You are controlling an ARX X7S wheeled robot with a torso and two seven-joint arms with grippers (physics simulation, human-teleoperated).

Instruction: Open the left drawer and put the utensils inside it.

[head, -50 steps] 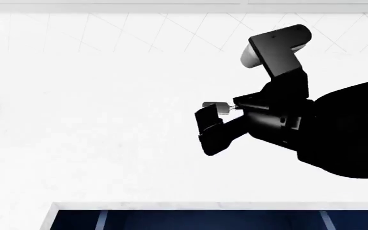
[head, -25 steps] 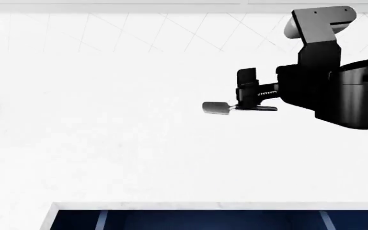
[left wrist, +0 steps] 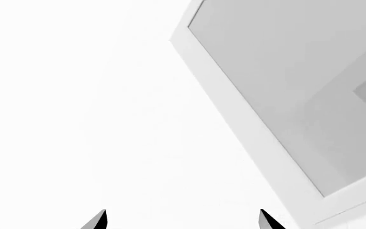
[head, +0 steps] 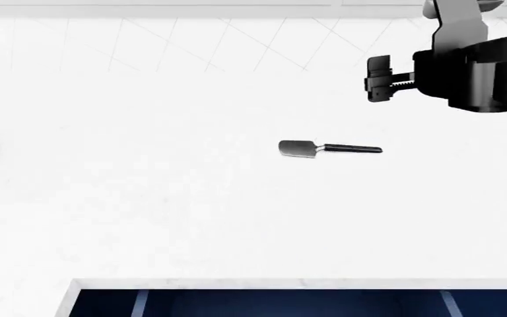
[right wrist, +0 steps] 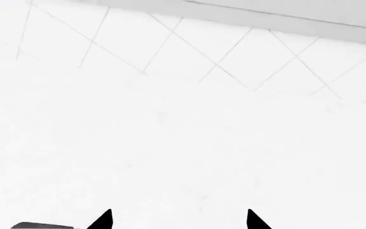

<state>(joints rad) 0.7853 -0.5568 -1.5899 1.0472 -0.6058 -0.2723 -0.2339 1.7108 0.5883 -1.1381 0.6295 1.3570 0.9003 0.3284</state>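
I have the black right gripper point(head: 379, 78) hanging above the white counter point(head: 148, 198), and in the head view I cannot make out whether its fingers are parted; in its wrist view 2 black fingertips point(right wrist: 103, 220) stand apart with only bare counter between them, so I read it as released and holding nothing. The flat grey-bladed spatula with the black handle point(head: 329, 148) lies flat on the counter, below and to the near side of those fingers, clear of them, blade pointing away to the left. The navy-blue left drawer with its blue box interior point(head: 298, 302) shows at the near counter edge, already pulled out, well apart from the fingers.

I judge the step to be the pickup of the spatula, not yet made. Next I need to bring the fingers down over the handle, straddling it across its width, then close and carry it to the drawer.

The left gripper point(left wrist: 181, 220) shows 2 spread tips, empty, facing a white framed panel point(left wrist: 247, 138).

Count: 1 spatula, 0 spoons in sight, 1 open drawer, 2 grippers.
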